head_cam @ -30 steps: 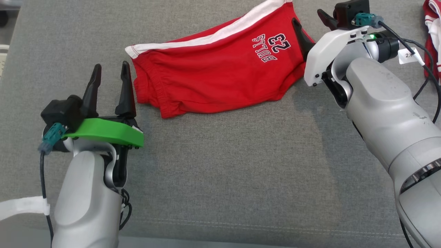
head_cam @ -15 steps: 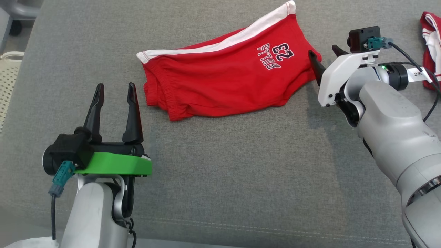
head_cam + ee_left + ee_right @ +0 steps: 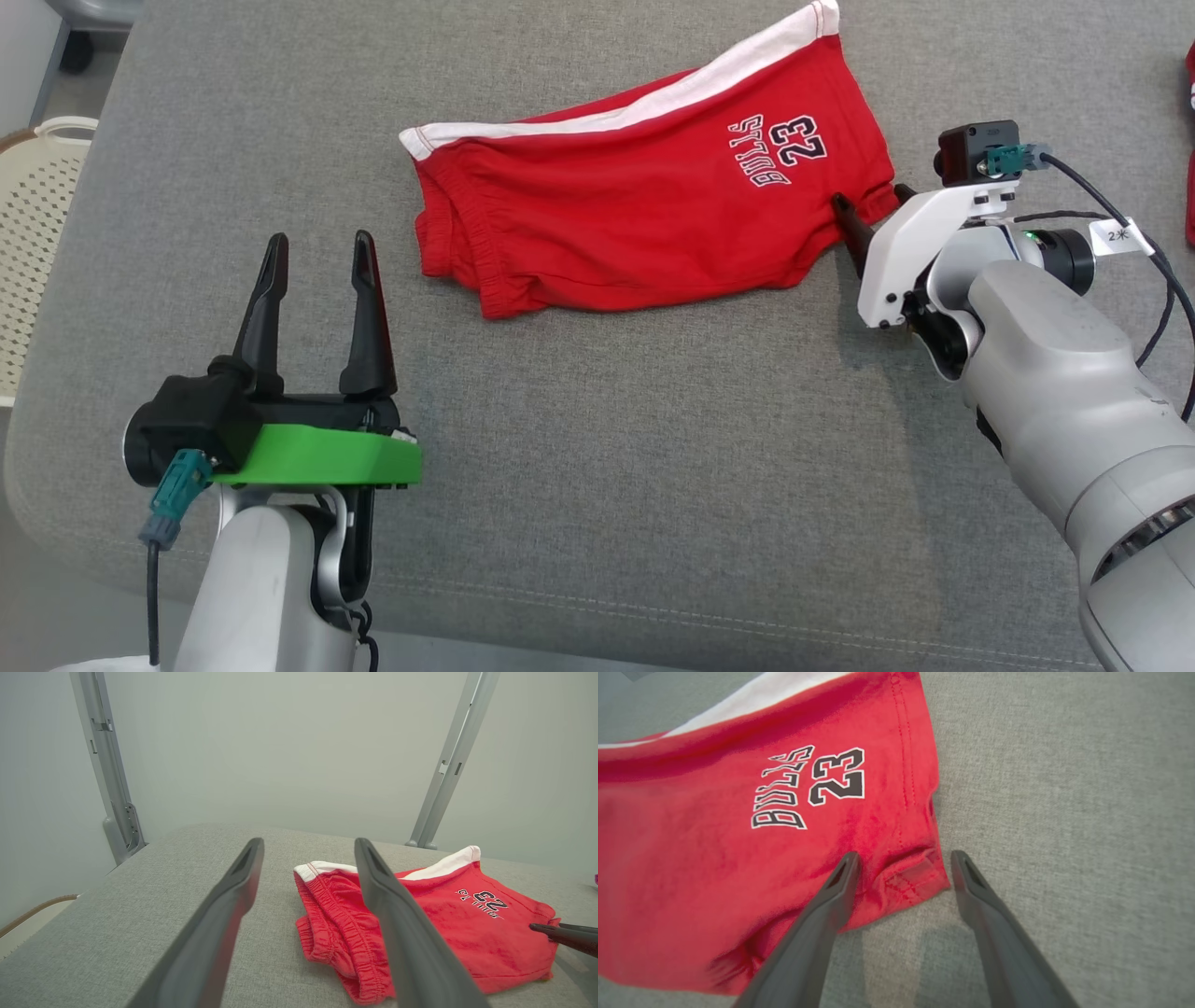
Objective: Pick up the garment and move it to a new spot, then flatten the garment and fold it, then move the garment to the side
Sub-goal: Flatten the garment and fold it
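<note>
Two right fingers [image 3: 819,924] straddle garment [image 3: 714,858] corner, open cushion [image 3: 1064,812] beside.

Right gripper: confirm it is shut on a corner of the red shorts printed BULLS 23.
Not right. The right gripper is open, not shut: in the right wrist view its jaws stand apart, with a corner of the red shorts printed BULLS 23 between them.

Both forearms [image 3: 1064,392] are smooth silver-grey shells. The left pincer [image 3: 319,241] has long dark tapering fingers [image 3: 364,308] on a green bracket [image 3: 317,457]; the right pincer [image 3: 869,196] has a white bracket [image 3: 910,243] with dark screws. Each bears a black camera box [image 3: 187,425], teal connector [image 3: 177,481] and black cable [image 3: 150,597].
</note>
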### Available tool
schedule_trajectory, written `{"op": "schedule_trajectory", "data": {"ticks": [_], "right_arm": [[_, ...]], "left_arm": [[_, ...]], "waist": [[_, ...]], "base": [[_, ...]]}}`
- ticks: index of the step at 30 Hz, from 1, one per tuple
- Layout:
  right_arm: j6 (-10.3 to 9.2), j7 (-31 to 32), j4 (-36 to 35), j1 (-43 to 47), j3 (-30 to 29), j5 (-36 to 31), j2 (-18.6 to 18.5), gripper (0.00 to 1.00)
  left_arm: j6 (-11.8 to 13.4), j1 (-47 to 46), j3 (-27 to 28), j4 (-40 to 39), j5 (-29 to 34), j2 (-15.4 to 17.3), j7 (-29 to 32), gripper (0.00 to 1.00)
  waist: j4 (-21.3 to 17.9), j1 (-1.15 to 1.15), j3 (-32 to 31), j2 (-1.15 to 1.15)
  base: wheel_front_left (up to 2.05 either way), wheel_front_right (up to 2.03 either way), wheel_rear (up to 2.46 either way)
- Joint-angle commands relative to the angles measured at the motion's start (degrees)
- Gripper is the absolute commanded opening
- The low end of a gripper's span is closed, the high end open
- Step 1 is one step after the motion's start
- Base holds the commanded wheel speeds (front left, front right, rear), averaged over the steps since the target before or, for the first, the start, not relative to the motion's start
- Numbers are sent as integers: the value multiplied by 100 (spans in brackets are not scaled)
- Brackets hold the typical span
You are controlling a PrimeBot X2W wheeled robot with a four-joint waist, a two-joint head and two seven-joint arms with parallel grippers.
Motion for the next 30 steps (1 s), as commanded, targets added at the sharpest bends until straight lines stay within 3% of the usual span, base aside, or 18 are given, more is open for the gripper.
{"op": "schedule_trajectory", "data": {"ticks": [1, 3, 5, 7, 30], "right_arm": [[-11, 28, 25, 90, 10, 31, -13, 100], [-11, 46, 28, 133, 28, 55, 33, 96], [-10, 48, 28, 134, 44, 64, 54, 44], [-10, -60, -30, 120, 71, 69, 44, 0], [-10, -726, -947, 1185, 503, 658, -22, 0]], "left_arm": [[15, 77, -9, 4, -7, 7, -17, 100], [12, 66, -26, 17, -18, 7, -17, 100], [13, 48, -41, 27, -15, 7, -17, 100], [10, 35, -49, 35, -12, 7, -17, 100], [-30, 561, 165, 241, 132, 7, -17, 100]], "waist": [[1, 0, -7, 0], [4, 0, -11, 0], [5, 0, -14, 0], [7, 0, -19, 0], [-480, 0, -833, 0]], "base": [[0, 0, 0], [0, 0, 0], [0, 0, 0], [0, 0, 0], [0, 0, 0]]}}
